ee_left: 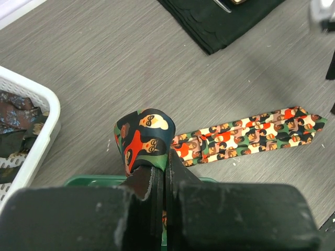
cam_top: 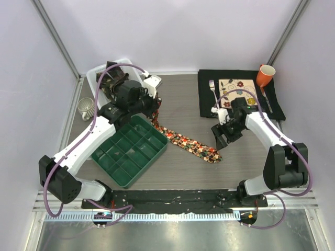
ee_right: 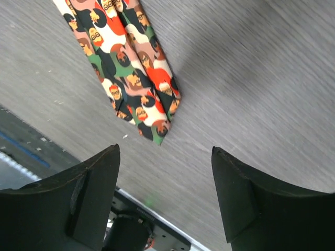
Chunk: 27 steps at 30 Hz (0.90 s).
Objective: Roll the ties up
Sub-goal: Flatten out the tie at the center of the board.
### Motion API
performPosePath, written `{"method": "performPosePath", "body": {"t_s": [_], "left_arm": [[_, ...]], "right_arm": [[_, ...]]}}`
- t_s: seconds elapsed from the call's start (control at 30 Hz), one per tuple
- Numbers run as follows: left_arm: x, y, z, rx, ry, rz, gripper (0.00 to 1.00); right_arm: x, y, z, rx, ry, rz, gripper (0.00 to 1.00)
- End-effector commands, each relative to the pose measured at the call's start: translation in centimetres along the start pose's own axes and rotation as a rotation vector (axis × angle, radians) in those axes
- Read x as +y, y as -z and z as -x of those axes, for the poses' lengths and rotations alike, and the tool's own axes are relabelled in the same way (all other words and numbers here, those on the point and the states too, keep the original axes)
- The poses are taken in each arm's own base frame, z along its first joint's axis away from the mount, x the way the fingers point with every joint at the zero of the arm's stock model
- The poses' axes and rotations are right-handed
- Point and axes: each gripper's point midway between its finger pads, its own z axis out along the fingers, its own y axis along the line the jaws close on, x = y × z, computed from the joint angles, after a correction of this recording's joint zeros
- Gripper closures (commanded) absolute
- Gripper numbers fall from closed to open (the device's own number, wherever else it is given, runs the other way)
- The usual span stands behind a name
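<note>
**Left jaws grip one end of the printed tie, right jaws stand wide near its tip**

The red-orange multicolour tie [cam_top: 193, 146] lies on the grey desk [cam_top: 183, 99]. In the top view it runs in a slanted line from the far right corner of the green compartment tray [cam_top: 131, 151] toward the right arm. Most of its length is flat on the desk.

The left jaws are pressed together on the narrow end of this tie. In the left wrist view a curled fold of the fabric [ee_left: 146, 138] stands up just above the fingertips. From there the rest of the tie goes to the right and finishes in the wide pointed tip [ee_left: 309, 121].

The right jaws are wide apart and hold nothing. In the right wrist view the pointed tip of the tie [ee_right: 157, 130] lies just beyond the two fingers, not between them. These fingers do not touch the desk.

Beside the left arm a white basket [cam_top: 99, 73] stands at the far left, and in the left wrist view dark patterned ties [ee_left: 18, 112] lie inside it. A small grey cup [cam_top: 86, 108] is near the basket.

At the far right there is a black mat [cam_top: 207, 99] with a floral square plate [cam_top: 238, 89], a fork [cam_top: 212, 86] and an orange mug [cam_top: 265, 75] on it.
</note>
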Motion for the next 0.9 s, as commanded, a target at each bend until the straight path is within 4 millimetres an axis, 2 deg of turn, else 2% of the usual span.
{"method": "performPosePath", "body": {"t_s": [0.0, 0.07, 0.2, 0.33, 0.43, 0.47, 0.53, 0.57, 0.6, 0.63, 0.7, 0.73, 0.77, 0.8, 0.83, 0.87], "left_arm": [[0.4, 0.3, 2.4, -0.051, -0.006, -0.014, 1.00], [0.5, 0.1, 2.5, -0.044, 0.005, -0.013, 1.00], [0.7, 0.1, 2.5, -0.044, 0.019, -0.017, 1.00], [0.7, 0.3, 2.5, -0.045, 0.038, -0.026, 1.00], [0.7, 0.5, 2.4, -0.037, 0.050, -0.035, 1.00], [0.7, 0.6, 2.4, -0.036, 0.050, -0.040, 1.00], [0.4, 0.7, 2.4, -0.038, 0.050, -0.057, 1.00], [0.1, 0.8, 2.6, -0.044, 0.048, -0.075, 1.00], [-0.5, 0.8, 2.7, -0.046, 0.052, -0.109, 0.99], [-0.9, 0.9, 3.1, -0.056, 0.055, -0.133, 0.99], [-1.8, 0.7, 3.2, -0.053, 0.064, -0.178, 0.96], [-2.7, 0.8, 3.7, -0.058, 0.080, -0.227, 0.96], [-3.0, 0.5, 3.4, -0.044, 0.094, -0.248, 0.96], [-3.9, 0.4, 3.5, -0.040, 0.100, -0.282, 0.96], [-4.9, 0.4, 3.6, -0.034, 0.113, -0.329, 0.96], [-5.8, 0.1, 3.3, -0.019, 0.117, -0.359, 0.96]], "right_arm": [[0.5, -2.3, 1.0, 0.031, 0.060, -0.089, 0.26], [1.1, -3.8, 0.4, 0.081, 0.094, -0.110, 0.27], [0.9, -5.8, -0.2, 0.128, 0.123, -0.146, 0.31], [1.1, -7.6, -1.0, 0.213, 0.153, -0.168, 0.44], [-0.1, -8.3, -2.3, 0.296, 0.167, -0.223, 0.64], [-0.3, -8.4, -2.5, 0.307, 0.176, -0.231, 0.77], [-2.0, -7.5, -3.3, 0.347, 0.198, -0.308, 0.95], [-2.6, -7.0, -3.6, 0.348, 0.195, -0.327, 0.99], [-3.2, -6.4, -4.2, 0.364, 0.187, -0.338, 0.99], [-4.8, -4.9, -4.6, 0.354, 0.161, -0.364, 0.99], [-6.1, -2.9, -6.0, 0.373, 0.128, -0.366, 0.99], [-6.9, -1.3, -6.1, 0.348, 0.119, -0.384, 0.99], [-8.6, 0.4, -7.4, 0.354, 0.100, -0.387, 0.99], [-9.1, 1.9, -8.8, 0.377, 0.083, -0.373, 0.99], [-9.8, 3.2, -9.2, 0.369, 0.084, -0.380, 0.99], [-10.8, 5.3, -11.1, 0.385, 0.085, -0.378, 0.99]]}}
